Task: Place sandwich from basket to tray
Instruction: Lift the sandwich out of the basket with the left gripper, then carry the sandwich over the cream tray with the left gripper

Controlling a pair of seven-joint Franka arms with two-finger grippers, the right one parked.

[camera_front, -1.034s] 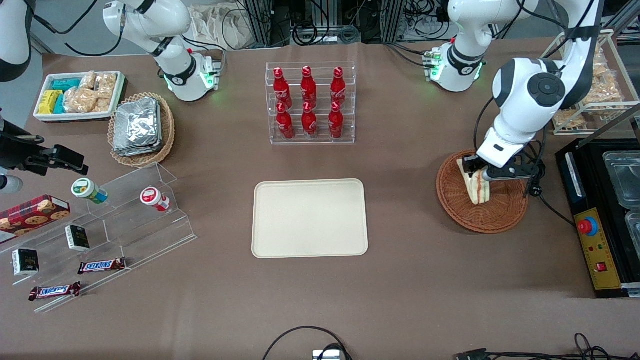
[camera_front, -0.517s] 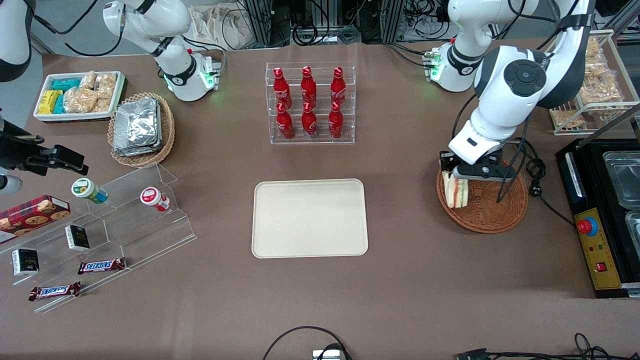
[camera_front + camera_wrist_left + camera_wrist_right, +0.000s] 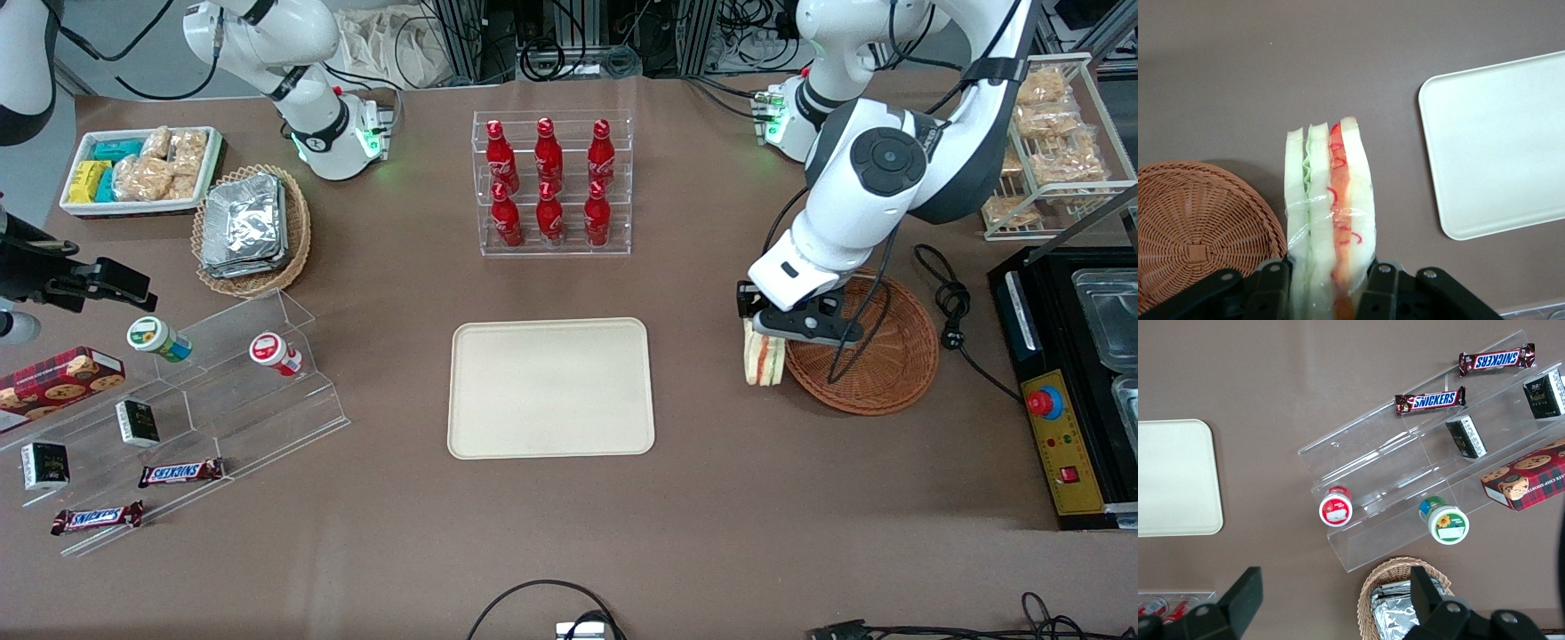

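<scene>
Sandwich (image 3: 764, 360) is in the air, clamped between the two fingers of the hand (image 3: 763, 331). It hangs down from the hand with the layered edge facing the wrist camera: green filling on one side, red on the other, wrap bunched at the pinch point. In the wrist view the fingers (image 3: 1271, 283) bear on both outer bread faces, so the hand is closed on the sandwich (image 3: 1328, 220), not just touching it.

Step in hand, as I read it: transfer leg. The sandwich is out of the basket (image 3: 867, 373) and hangs just outside its rim, over bare table (image 3: 711, 498), on the side toward the tray (image 3: 550, 388). The basket (image 3: 1195, 227) looks empty.

Tray (image 3: 1501, 143) is bare and well apart from the sandwich, roughly level with it in the front view, toward the parked arm's end of the table.

Next move calls for:
- carry sideways until the sandwich is over the tray
- lower until it is close above the tray surface
- open the hand, lift clear

Risk: soft bread, slippery wrap. It could slide in the grip or topple on release.
</scene>
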